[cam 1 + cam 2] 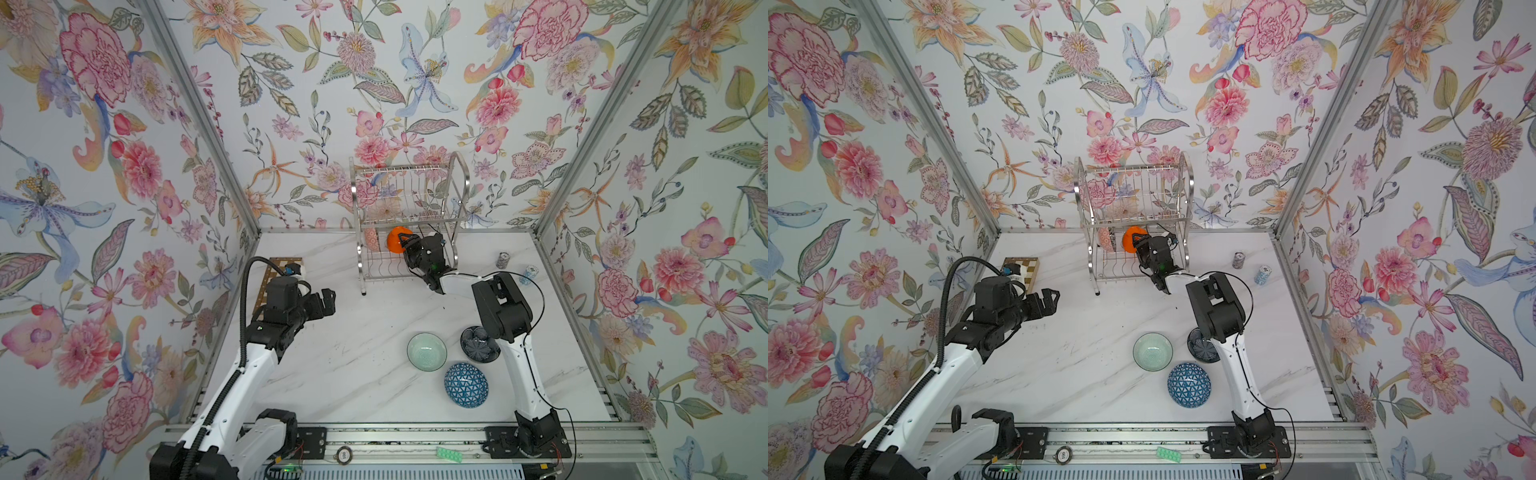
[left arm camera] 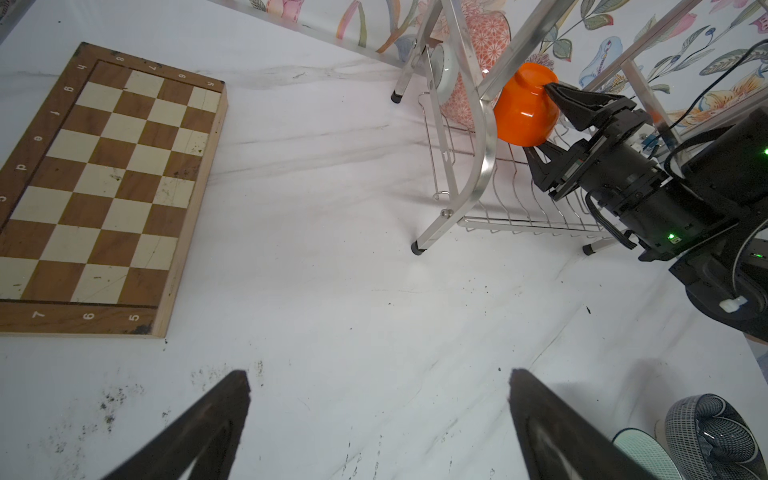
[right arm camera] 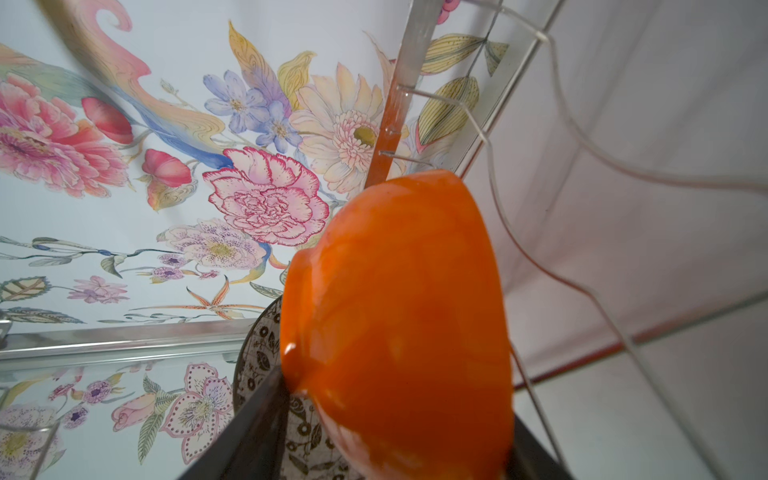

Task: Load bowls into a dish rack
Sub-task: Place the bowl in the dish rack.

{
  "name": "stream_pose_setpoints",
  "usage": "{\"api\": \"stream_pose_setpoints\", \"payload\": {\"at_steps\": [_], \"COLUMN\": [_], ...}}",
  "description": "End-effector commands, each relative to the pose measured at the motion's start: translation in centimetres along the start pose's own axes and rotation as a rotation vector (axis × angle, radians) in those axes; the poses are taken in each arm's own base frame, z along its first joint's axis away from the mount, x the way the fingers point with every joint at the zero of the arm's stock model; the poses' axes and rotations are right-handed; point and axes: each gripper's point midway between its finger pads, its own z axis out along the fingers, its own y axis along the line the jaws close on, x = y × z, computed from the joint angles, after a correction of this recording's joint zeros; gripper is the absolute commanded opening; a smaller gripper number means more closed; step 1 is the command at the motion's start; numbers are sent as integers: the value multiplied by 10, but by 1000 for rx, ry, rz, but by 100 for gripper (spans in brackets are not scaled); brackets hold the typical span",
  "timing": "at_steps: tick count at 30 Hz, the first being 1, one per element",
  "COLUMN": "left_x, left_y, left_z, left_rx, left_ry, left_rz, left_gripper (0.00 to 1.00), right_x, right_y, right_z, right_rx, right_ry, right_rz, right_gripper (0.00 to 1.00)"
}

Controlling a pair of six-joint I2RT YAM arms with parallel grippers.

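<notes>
My right gripper is shut on the glossy orange bowl, which hangs on its side inside the lower tier of the chrome dish rack. Just beyond it a black-and-white floral bowl stands on edge in the same tier. The mint bowl, navy bowl and blue triangle bowl sit on the table near the front right. My left gripper hovers open over bare table, holding nothing.
A chessboard lies at the table's left edge behind my left arm. Two small patterned cylinders stand right of the rack. My right arm's elbow overhangs the navy bowl.
</notes>
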Motion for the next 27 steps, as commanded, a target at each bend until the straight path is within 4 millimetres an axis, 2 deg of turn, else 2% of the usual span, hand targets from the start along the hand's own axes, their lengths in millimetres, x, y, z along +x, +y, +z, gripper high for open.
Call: {"api": "stream_pose_setpoints", "payload": {"at_steps": [1,9,12,15,16,17,27], "left_x": [5,4,4,5,5,5,6], "left_y": [-4,-5,-5,-5,-5,-5,-6], "left_z": [-1,0,0,0,0,0,0], "left_rx": [19,21,23,22,22,22,25], "left_ry": [1,3,3,4,5,5,5], "left_rz": [22,22,22,22,22,22,24], "left_gripper": [99,99,99,99,99,99,99], "right_x": [15,14,19,16,30,34,50], "right_y": [-57,-27,-15,-9,-5,-3,-2], "right_z": [-4,-9,-7,-4,-3,-2,4], "right_rx": [227,269,284,315,313,317,387], "right_ry": [42,50,74,81,104,108,166], "right_rz": [-144,-417,-535,-635,-673,-700,-943], "right_gripper": [57,58,60,61,61,62,68]}}
